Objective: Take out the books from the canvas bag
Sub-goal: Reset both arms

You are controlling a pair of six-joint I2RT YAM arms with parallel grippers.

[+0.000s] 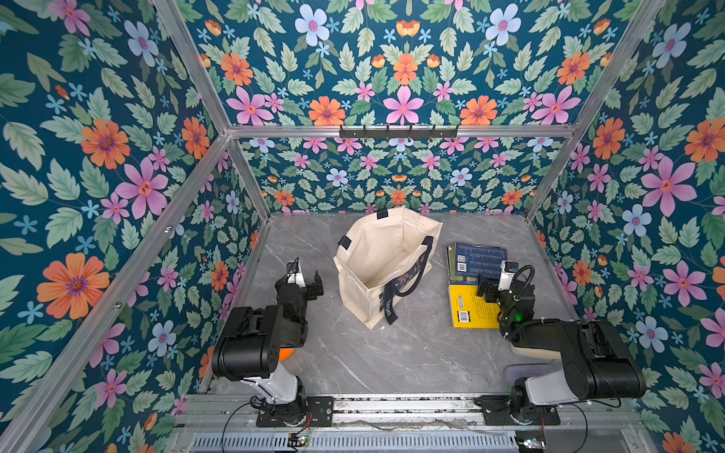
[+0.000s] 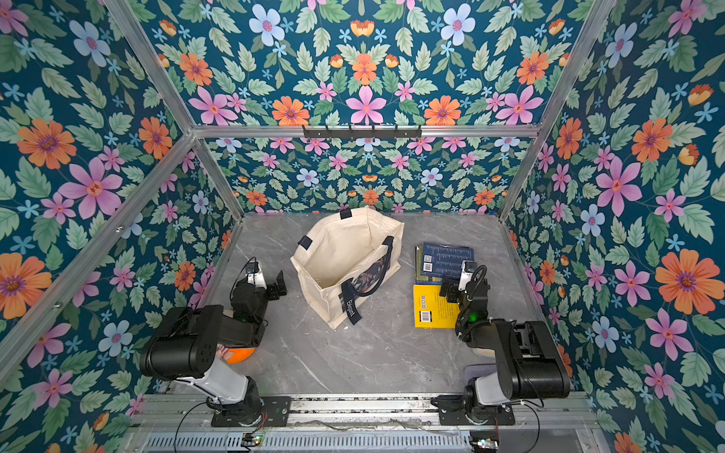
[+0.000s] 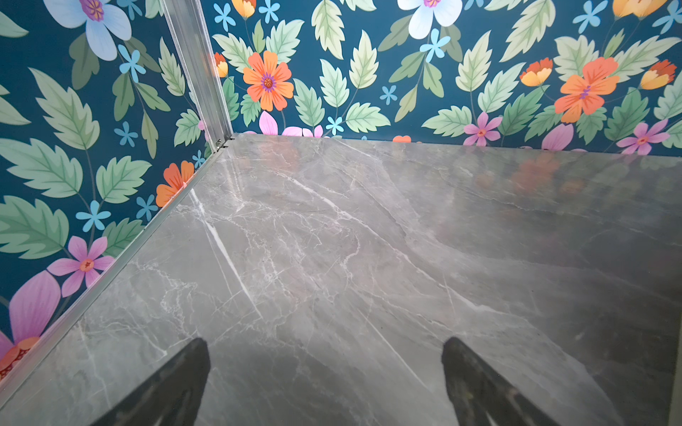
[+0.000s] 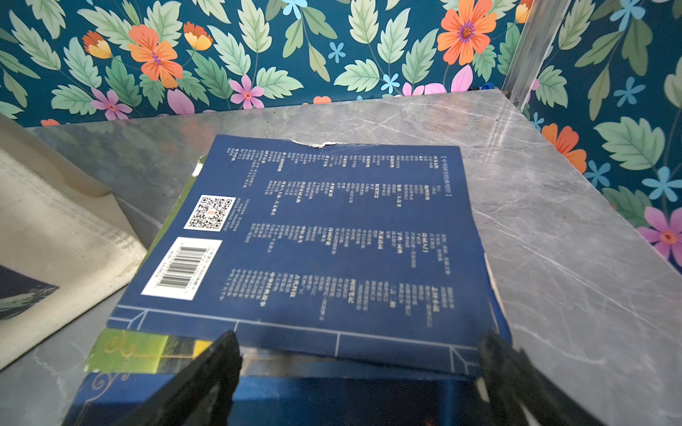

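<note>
The left hand (image 3: 324, 348) stands wide open with nothing in it, its two fingers over bare grey marble worktop (image 3: 332, 221), just to the left of the bag. The canvas bag (image 1: 376, 251) sits mid-worktop between the two arms, mouth gaping upward, its long axis running diagonally from near to far. What shows of its inside is plain cream lining with no cover in sight (the deepest corner is shadowed, so I cannot rule out a thin one lying flat there). To the right of the bag, apart from it, the books lie on the worktop: a dark blue book (image 1: 480, 259) tops a small stack, back cover up with barcode and QR code, and a yellow book (image 1: 470, 310) lies flat just nearer the robot. The right hand (image 4: 360, 341) hovers over the stack's near edge, fingers spread wide and gripping nothing. By my reading the bag is emptied. Should one book remain, the left hand is slightly nearer the opening.
</note>
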